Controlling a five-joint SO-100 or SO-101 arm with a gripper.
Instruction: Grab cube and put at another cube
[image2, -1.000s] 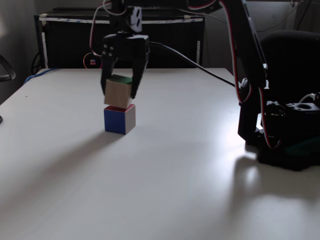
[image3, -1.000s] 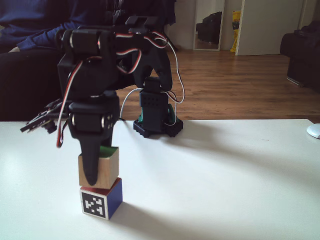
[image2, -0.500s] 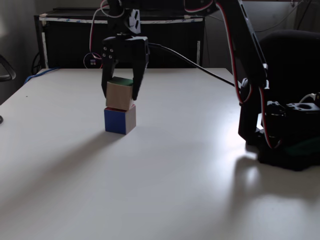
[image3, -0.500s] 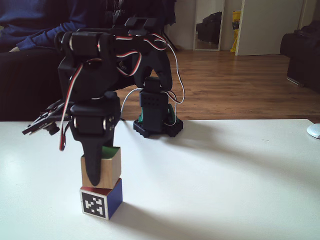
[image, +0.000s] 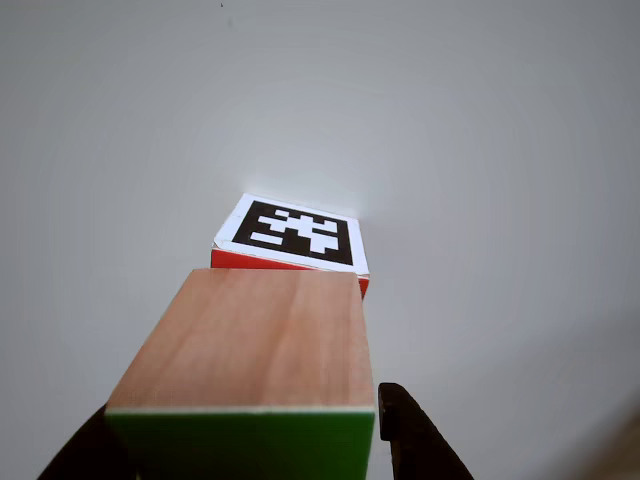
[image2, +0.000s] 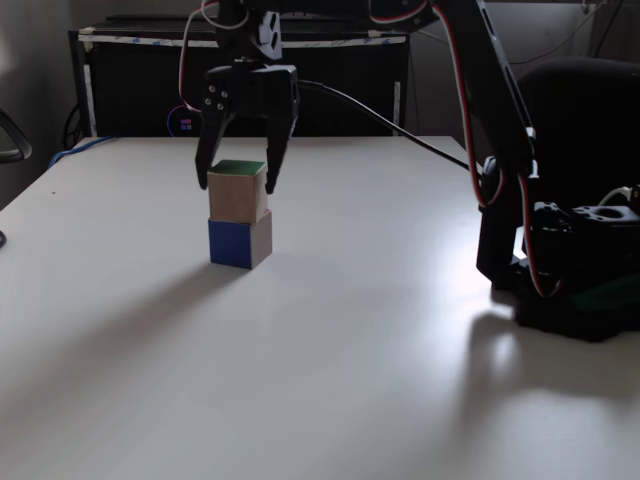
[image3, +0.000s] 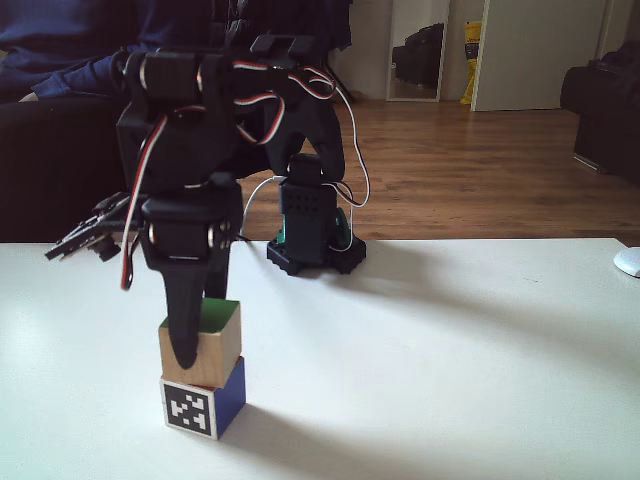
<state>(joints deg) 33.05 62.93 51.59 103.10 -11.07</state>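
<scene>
The cube is resting on another cube, at 10 o'clock on the table. The gripper is straddling it, fingers parted and apparently releasing. Next: lifting straight toward 12 o'clock.

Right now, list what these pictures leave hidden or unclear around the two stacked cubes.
- Whether the gripper fingers still touch the green-faced cube: in both fixed views the gaps are too small to judge.
- The gripper fingertips in the other view: cut off by the bottom edge.
- The marker cube's red face: mostly covered by the green-faced cube resting on it.
- How squarely the cubes line up: the near finger blocks that edge.
</scene>
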